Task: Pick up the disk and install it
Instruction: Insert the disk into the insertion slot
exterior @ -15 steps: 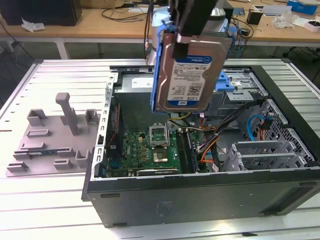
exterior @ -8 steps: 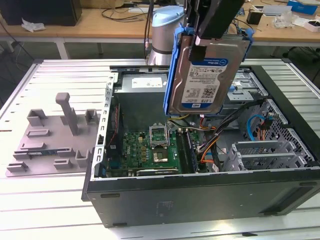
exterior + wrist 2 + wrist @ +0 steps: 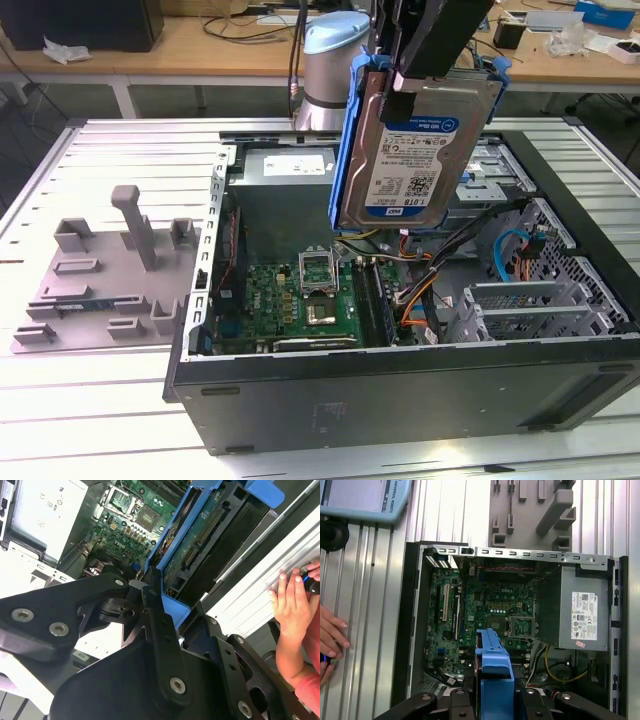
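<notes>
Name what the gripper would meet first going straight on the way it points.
Shut on the disk, the gripper points down into the open computer case. The disk's lower edge would probably reach the loose cables first; depth is unclear.

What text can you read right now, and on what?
On the disk: white-and-blue label with barcodes, print too small to quote safely.
On the power supply: white sticker, print too small to read.
On the circuit board: tiny markings, unreadable.
Nothing I can quote with confidence.
</notes>
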Available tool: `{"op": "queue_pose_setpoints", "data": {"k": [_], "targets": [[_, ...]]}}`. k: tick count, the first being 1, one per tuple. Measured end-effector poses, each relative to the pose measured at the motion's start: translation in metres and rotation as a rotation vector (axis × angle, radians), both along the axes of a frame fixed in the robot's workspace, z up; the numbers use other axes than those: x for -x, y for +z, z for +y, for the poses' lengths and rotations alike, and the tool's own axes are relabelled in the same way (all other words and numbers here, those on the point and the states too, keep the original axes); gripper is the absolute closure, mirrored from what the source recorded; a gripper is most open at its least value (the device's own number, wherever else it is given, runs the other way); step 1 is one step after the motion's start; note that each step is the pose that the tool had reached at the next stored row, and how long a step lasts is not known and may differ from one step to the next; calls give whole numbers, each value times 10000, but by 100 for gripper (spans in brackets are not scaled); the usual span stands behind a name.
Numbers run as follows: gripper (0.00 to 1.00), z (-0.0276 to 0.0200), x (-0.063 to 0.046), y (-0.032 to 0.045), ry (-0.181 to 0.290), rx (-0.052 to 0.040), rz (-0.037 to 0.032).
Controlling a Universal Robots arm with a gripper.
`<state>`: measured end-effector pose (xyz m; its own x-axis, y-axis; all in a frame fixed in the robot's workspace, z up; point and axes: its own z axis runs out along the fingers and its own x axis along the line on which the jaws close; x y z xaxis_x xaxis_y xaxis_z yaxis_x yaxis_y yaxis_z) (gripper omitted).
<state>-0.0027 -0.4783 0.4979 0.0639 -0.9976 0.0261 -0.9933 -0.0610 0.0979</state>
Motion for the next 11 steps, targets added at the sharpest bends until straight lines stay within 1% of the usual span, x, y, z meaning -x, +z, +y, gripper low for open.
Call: {"op": "queue_pose_setpoints", "data": {"k": [7, 8, 9, 11], "targets": [[63, 0, 5, 0, 0, 0, -8], [63, -6, 7, 0, -1, 0, -84], [63, -18, 6, -1, -3, 0, -186], [63, -37, 7, -1, -5, 1, -234]]}}
